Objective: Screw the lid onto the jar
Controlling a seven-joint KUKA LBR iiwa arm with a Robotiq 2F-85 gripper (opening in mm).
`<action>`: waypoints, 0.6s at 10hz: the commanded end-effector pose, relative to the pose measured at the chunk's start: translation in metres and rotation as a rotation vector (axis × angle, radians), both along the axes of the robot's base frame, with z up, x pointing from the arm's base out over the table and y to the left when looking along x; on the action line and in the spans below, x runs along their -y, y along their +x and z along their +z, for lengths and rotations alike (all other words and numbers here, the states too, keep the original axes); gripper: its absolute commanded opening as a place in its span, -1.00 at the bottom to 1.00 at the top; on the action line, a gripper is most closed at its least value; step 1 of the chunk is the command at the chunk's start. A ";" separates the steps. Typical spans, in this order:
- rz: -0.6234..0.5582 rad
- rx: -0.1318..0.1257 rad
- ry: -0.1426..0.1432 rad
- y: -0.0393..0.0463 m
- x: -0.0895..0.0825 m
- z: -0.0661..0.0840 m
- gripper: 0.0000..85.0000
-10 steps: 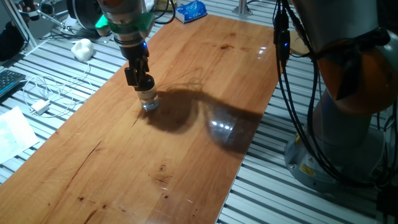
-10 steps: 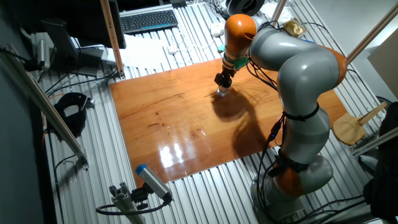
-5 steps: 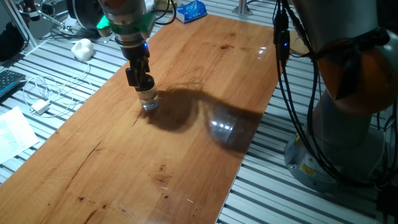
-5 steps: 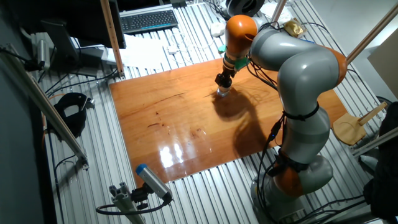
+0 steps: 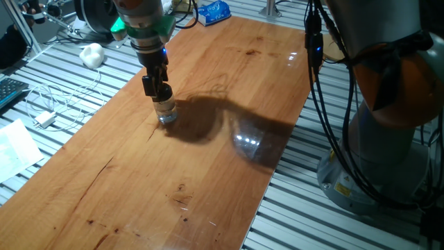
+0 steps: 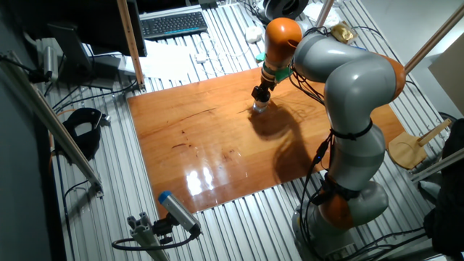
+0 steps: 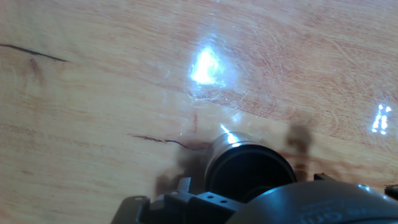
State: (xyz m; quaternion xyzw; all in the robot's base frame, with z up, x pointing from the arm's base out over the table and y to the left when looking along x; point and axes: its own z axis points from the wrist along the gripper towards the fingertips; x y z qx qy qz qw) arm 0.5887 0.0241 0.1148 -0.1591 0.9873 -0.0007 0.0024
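Note:
The jar (image 5: 166, 114) is small clear glass and stands upright on the wooden board (image 5: 208, 160), left of its middle. It also shows in the other fixed view (image 6: 258, 110). The black lid (image 5: 164, 96) sits on top of the jar. My gripper (image 5: 159, 92) comes straight down and is open over the lid, with one black finger on each side. In the hand view the lid (image 7: 249, 174) is a dark round disc just below the hand, with glass glints around its rim. The gripper also shows in the other fixed view (image 6: 260, 97).
A white lumpy object (image 5: 91, 54) and white cables (image 5: 48, 111) lie on the slatted table left of the board. A blue packet (image 5: 213, 12) lies past the board's far end. The arm's base (image 5: 378, 146) stands to the right. A keyboard (image 6: 174, 24) lies behind.
My hand has stayed still over the jar. The jar stays in place.

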 end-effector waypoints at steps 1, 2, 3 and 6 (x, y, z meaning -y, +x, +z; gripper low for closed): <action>0.000 0.002 -0.001 0.0000 0.000 0.000 1.00; 0.000 0.002 -0.001 0.0001 0.000 0.000 1.00; -0.001 0.003 0.001 0.0001 0.000 0.000 1.00; 0.005 0.006 0.002 0.0002 0.000 0.000 1.00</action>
